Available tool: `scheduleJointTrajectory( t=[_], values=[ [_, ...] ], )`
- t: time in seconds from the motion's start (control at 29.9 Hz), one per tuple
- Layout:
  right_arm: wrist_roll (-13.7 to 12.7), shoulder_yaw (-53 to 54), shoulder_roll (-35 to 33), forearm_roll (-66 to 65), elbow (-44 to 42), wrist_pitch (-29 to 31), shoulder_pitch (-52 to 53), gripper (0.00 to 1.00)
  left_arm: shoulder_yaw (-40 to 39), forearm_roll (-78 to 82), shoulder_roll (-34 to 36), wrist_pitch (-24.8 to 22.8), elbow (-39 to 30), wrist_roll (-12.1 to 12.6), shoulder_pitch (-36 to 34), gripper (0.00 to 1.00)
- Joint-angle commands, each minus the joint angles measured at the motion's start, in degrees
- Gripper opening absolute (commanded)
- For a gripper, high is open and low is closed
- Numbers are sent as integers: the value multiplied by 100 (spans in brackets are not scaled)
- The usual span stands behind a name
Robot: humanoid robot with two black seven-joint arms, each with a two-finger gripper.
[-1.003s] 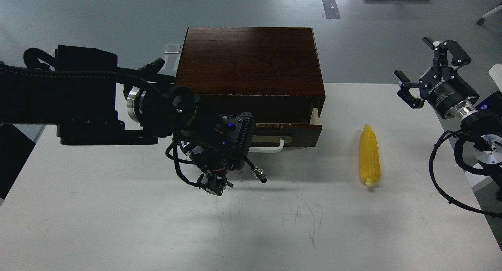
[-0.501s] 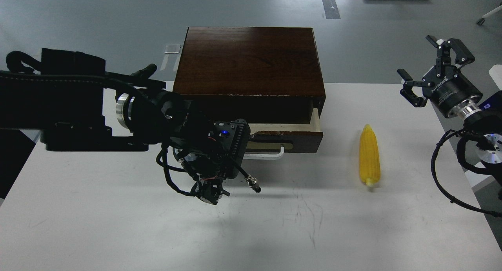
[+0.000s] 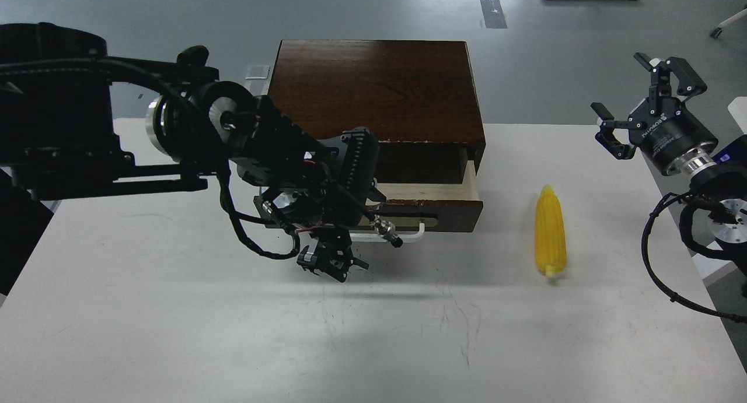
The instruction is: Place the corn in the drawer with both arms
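Note:
The yellow corn (image 3: 550,234) lies lengthwise on the white table (image 3: 175,333), to the right of the dark brown box (image 3: 373,88). The drawer (image 3: 449,214) is pulled partly out, and a strip of pale wood shows inside. Its white bar handle (image 3: 411,235) is partly hidden by my left arm. My left gripper (image 3: 331,264) hangs just in front of the handle's left part, its claw fingers splayed and empty. My right gripper (image 3: 639,102) is open and empty, raised at the right edge, beyond and to the right of the corn.
Loose black cables and a metal plug (image 3: 388,232) dangle from the left wrist in front of the drawer. The right arm's cables (image 3: 659,274) loop over the table's right edge. Grey floor lies behind the box.
The drawer has slid further out. My left arm has lifted and swung right, and its claw has spread and come off the handle. The right gripper has shifted slightly right. The corn has not moved.

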Motion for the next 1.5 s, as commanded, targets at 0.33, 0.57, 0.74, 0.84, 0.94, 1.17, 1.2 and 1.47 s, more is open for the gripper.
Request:
scheduleJointTrajectory(
  t=[0.33, 0.57, 0.74, 0.84, 0.94, 1.17, 1.2, 1.47],
  values=[
    [0, -18, -55, -9, -1, 1, -9, 100, -747, -6827, 890, -1, 1970, -1, 362, 98],
    [0, -53, -55, -9, -1, 1, -9, 100, -764, -9842, 837, -1, 3447, -1, 1415, 98],
    [0, -123, -231, -27, 78, 1, -9, 100, -1106, -10434, 819, -1, 4116, -1, 2392, 98],
    [-9, -237, -459, -157, 297, 1, 43, 100, -1929, -10609, 776, -1, 4598, -1, 3234, 98],
    [-9, -282, -950, -893, 578, 1, 123, 100, -3037, -10724, 557, -1, 4986, 135, 4060, 98],
    [0, -299, -1645, -3583, 1212, 1, 316, 100, -3603, -10707, 327, -1, 5022, 470, 4564, 98],
    [0, -299, -1716, -3865, 1308, 1, 325, 100, -3612, -10707, 310, -1, 5022, 470, 4582, 98],
    [0, -465, -2077, -6371, 1827, 1, 237, 100, -3656, -10716, 213, -1, 4960, 470, 4634, 98]
  ],
)
